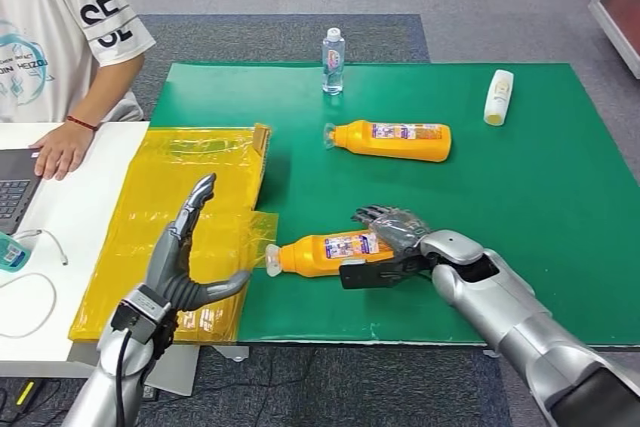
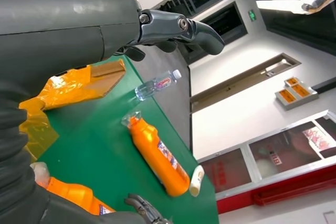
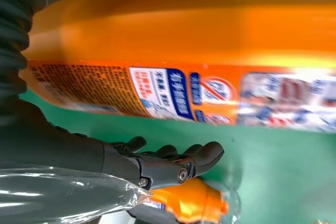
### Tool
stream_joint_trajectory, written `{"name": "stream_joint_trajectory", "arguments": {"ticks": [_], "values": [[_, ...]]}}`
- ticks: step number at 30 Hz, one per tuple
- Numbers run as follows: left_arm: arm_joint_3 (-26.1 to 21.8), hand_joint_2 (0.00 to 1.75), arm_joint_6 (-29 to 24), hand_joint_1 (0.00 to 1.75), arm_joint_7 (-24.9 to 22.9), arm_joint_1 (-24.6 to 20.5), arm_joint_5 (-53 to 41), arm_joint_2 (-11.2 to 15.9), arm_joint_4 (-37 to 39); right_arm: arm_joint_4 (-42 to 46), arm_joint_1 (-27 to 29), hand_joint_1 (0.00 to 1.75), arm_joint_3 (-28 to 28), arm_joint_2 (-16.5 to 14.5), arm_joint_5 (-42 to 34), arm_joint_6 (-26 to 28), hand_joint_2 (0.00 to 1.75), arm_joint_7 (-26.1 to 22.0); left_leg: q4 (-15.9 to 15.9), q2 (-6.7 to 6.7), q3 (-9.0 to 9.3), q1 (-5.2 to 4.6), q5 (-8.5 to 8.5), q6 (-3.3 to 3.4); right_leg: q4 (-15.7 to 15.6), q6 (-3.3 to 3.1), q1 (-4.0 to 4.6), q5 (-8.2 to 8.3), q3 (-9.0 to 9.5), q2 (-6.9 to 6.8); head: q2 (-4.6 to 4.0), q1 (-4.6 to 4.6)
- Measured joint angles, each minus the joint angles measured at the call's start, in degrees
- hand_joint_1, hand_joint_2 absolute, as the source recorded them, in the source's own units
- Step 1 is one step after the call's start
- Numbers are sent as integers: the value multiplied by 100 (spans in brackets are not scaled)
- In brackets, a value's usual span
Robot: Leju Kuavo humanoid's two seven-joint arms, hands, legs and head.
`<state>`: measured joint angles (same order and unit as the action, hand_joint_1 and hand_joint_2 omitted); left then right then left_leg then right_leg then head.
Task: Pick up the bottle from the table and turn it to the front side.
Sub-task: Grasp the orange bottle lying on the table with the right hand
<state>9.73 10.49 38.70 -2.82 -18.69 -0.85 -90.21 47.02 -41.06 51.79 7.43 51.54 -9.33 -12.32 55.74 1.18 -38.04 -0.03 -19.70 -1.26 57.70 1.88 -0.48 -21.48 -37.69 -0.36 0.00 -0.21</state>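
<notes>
An orange bottle (image 1: 324, 252) with a clear cap lies on its side near the front edge of the green mat (image 1: 528, 207), cap pointing left. My right hand (image 1: 392, 242) straddles its base end, dark fingers (image 1: 381, 217) on the far side and the thumb along the near side. In the right wrist view the bottle (image 3: 178, 35) and its printed label are very close, and a strip of green mat separates it from my fingers (image 3: 166, 163). My left hand (image 1: 189, 257) hangs open above the yellow bag (image 1: 173, 197), fingers spread and holding nothing.
A second orange bottle (image 1: 392, 140) lies mid-mat. A small water bottle (image 1: 333, 60) stands at the mat's far edge, and a white bottle (image 1: 498, 97) lies far right. At the left, a person's hand (image 1: 60, 152) rests on the white table by a laptop (image 1: 11, 187).
</notes>
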Motion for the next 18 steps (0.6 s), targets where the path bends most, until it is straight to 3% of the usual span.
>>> {"name": "stream_joint_trajectory", "arguments": {"ticks": [9,18], "values": [[0,175,0,0,40,-20,1,18,55,-485,-292,0,289,-125,60,-467,175,316,0,0,2,0,2,-3,0,-1,0,1,-2,1,0,-1],[0,175,0,0,40,-25,2,28,67,-685,-405,0,411,-196,74,-507,175,351,0,0,2,0,3,-4,0,-2,0,2,-1,0,0,-1]]}}
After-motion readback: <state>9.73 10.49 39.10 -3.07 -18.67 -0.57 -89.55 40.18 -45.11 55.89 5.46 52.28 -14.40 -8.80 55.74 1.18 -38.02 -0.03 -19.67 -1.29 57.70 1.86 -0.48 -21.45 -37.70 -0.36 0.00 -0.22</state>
